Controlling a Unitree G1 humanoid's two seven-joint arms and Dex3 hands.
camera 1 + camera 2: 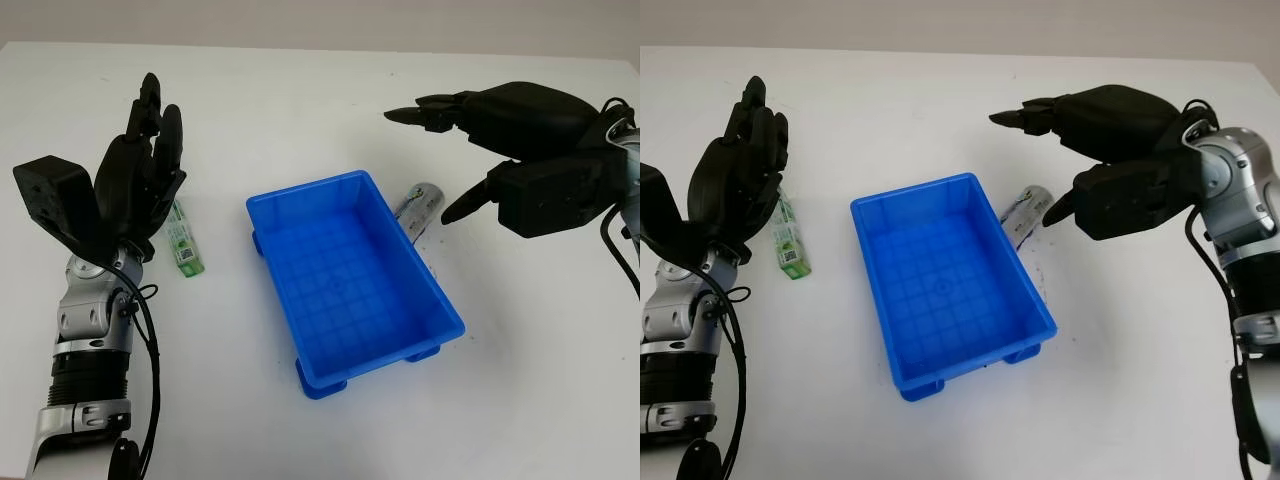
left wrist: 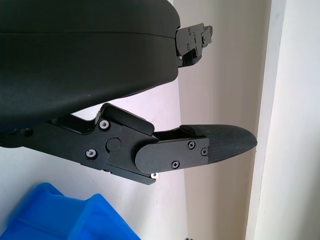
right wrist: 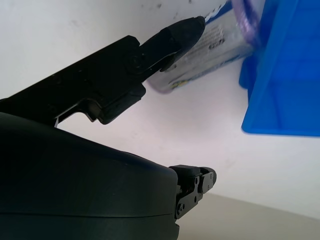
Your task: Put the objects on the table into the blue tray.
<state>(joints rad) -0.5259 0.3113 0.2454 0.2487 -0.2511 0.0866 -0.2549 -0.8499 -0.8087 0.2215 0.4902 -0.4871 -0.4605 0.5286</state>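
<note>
The blue tray (image 1: 437, 300) stands empty in the middle of the white table. A silver tube with a purple label (image 1: 419, 207) lies against the tray's right wall, also in the right wrist view as the tube (image 3: 212, 47). A green and white packet (image 1: 183, 242) lies left of the tray. My right hand (image 1: 455, 150) hovers open above and to the right of the silver tube, its thumb tip close to it. My left hand (image 1: 148, 150) is raised open above the green packet, partly covering it.
The table's far edge (image 1: 300, 48) runs along the top of the head views. Bare white tabletop stretches in front of and behind the tray. A corner of the tray (image 2: 70, 220) appears in the left wrist view.
</note>
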